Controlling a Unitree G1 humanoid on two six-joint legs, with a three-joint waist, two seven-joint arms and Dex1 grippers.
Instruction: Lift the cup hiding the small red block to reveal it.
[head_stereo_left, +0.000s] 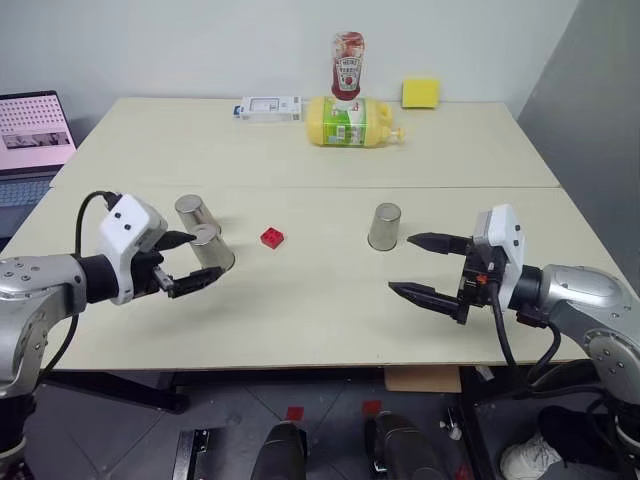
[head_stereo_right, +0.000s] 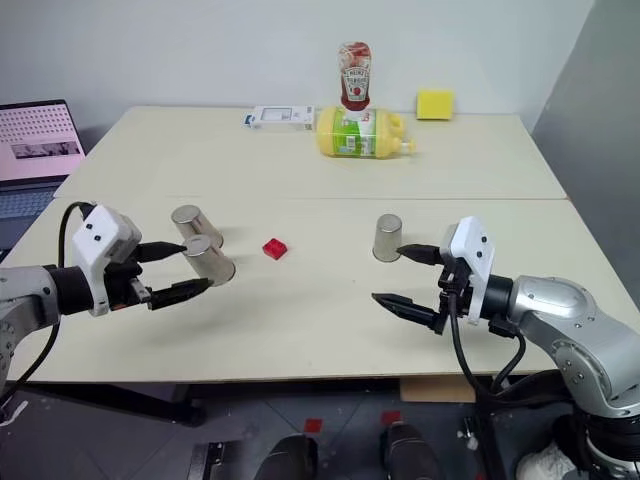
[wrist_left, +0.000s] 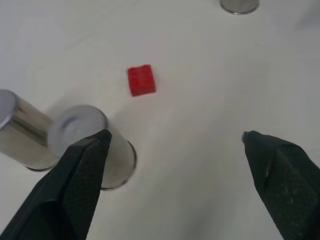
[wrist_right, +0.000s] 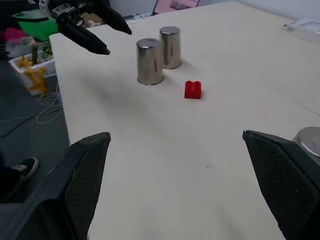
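From the head views, the small red block (head_stereo_left: 272, 238) lies bare on the table (head_stereo_left: 300, 310), between the spread, empty left pincer (head_stereo_left: 190, 262) and the spread, empty right pincer (head_stereo_left: 430, 268), so the reveal looks done. In the left wrist view the cup (wrist_left: 95, 145) stands upright beside one finger, the block ahead. The right wrist view agrees: the next move likely calls only for keeping clear.

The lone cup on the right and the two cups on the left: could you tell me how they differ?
The lone cup stands apart, near the right hand; the two left cups stand close together beside the left hand. The red block lies nearer the pair. All are upside-down steel tumblers.
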